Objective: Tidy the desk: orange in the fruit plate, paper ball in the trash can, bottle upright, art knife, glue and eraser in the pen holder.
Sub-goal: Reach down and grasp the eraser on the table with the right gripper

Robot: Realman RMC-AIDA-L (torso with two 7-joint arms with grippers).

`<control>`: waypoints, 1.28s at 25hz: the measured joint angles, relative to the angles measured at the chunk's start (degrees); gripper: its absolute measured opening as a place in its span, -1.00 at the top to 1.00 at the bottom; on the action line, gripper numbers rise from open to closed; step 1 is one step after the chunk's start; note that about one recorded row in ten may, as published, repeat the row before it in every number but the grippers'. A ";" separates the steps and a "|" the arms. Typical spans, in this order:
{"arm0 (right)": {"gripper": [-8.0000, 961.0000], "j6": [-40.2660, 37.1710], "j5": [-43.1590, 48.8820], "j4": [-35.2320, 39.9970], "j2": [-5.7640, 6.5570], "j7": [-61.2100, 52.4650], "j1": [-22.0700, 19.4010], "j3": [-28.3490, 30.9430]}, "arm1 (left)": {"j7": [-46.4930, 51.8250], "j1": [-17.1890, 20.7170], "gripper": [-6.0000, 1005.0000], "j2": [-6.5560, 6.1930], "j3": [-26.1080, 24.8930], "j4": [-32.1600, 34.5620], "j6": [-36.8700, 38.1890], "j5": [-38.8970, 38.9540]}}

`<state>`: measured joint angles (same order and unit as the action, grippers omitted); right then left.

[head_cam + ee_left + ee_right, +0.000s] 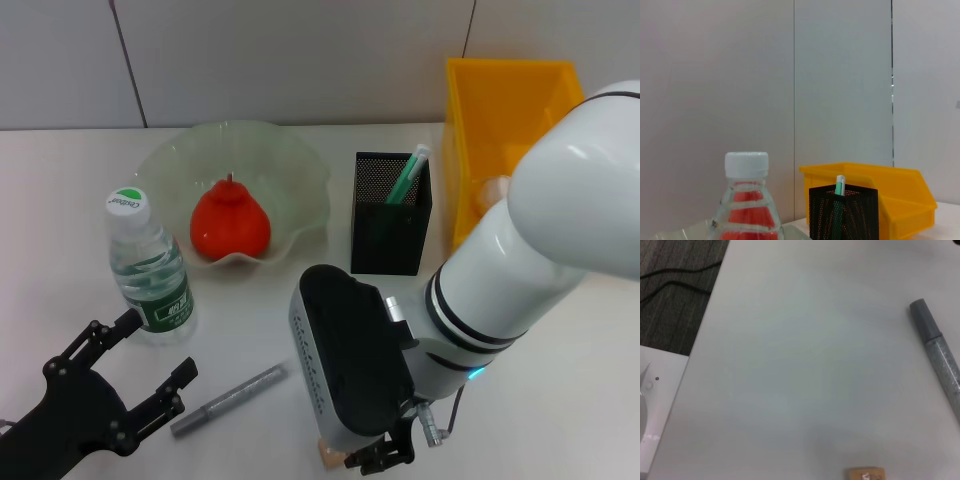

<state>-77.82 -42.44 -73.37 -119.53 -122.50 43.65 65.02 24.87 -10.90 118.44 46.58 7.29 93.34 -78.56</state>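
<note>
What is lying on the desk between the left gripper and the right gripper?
In the head view, the grey glue pen lies on the table between the open left gripper and the right gripper, touching neither.

bottle (150,268) blocks left of plate (300,175) | desk (560,400) front-right open

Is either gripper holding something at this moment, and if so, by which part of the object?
Nothing is held by the left gripper: it is open beside the bottle. The right gripper is low over the eraser; a hold cannot be told.
</note>
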 joint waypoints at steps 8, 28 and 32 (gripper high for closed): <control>0.06 0.70 -0.01 0.48 0.00 0.03 0.12 -1.32 | 0.00 -0.02 -0.65 0.03 0.00 -0.01 -0.08 -0.03; 0.09 2.42 -0.90 1.68 -0.09 0.14 0.82 -2.36 | 0.00 -0.27 -0.65 0.04 0.35 -0.21 -0.18 -0.01; 0.12 3.12 -1.21 2.25 -0.09 0.14 0.99 -2.65 | 0.00 -0.27 -0.65 0.04 0.35 -0.27 -0.19 -0.01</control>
<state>-74.70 -43.66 -71.13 -119.63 -122.35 44.65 62.37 24.87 -11.16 118.48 46.93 7.02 93.15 -78.57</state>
